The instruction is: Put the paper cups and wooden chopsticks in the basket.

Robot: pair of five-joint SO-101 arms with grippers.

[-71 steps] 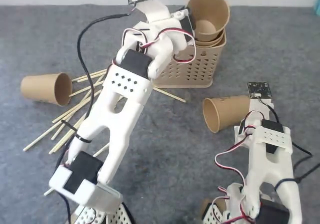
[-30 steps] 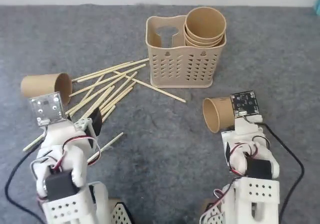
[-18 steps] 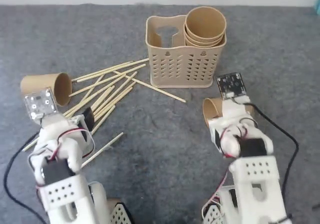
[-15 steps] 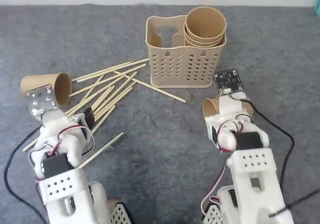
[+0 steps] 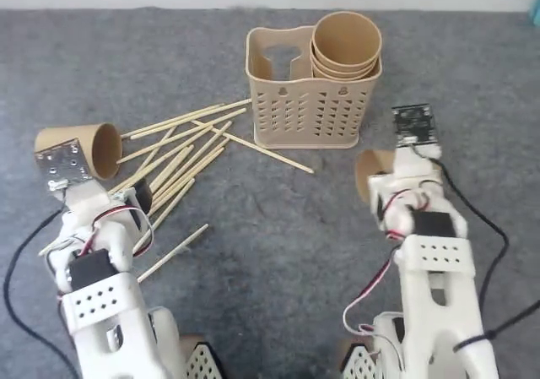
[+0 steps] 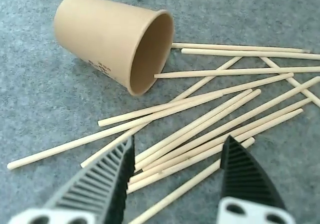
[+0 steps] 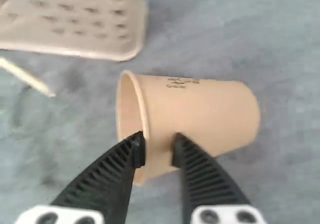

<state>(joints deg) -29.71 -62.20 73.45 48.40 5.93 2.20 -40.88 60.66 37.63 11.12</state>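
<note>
Closing on a tipped cup [image 7: 200, 114] at its rim, my right gripper [image 7: 157, 151] has its two black fingers drawn narrow, with the cup's wall between them. Seen from above, this cup lies on the grey mat [image 5: 278, 252] with its long axis running 9 to 3 o'clock and its mouth facing 9. The basket [image 5: 291, 113] stands at 12 o'clock on the mat, toward 11 o'clock from my right gripper. Stacked cups [image 5: 346, 41] already fill its 3 o'clock compartment. I judge that the next move is a lift and a carry toward 11, turning the cup upright to nest in that stack. My right arm is clearly the nearer one.

My left gripper [image 6: 179, 146] hangs wide open above the chopsticks [image 6: 210, 119], touching nothing. The sticks fan out from 8 toward 2 o'clock, between the basket and the other cup [image 6: 110, 42]. That cup lies on its side at 9 o'clock, mouth toward 3.
</note>
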